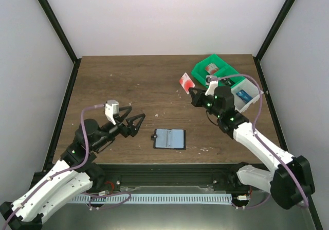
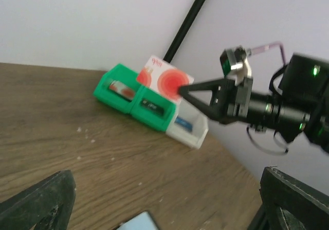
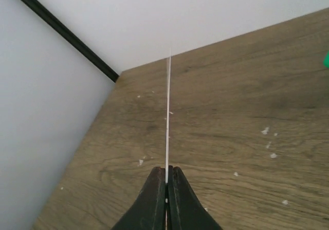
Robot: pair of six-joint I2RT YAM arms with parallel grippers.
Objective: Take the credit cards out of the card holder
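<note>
Your right end effector [image 1: 193, 93] is clamped on a card [image 1: 185, 81] with a red circle, raised beside the bins [image 1: 212, 69]. Your left end effector [image 1: 136, 112] gapes wide, holding nothing. The holder [image 1: 170, 138] lies flat on the worktop [image 1: 128, 81] between both arms.

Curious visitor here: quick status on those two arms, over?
Right gripper shut on red-circle card, aloft by bins. Left gripper open, empty. Card holder lies open on table. Nothing in the way.

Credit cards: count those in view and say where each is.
1. The card is pinched in the right pincer, raised in the air on the right side. More may be hidden in the holder lying between the arms.
</note>
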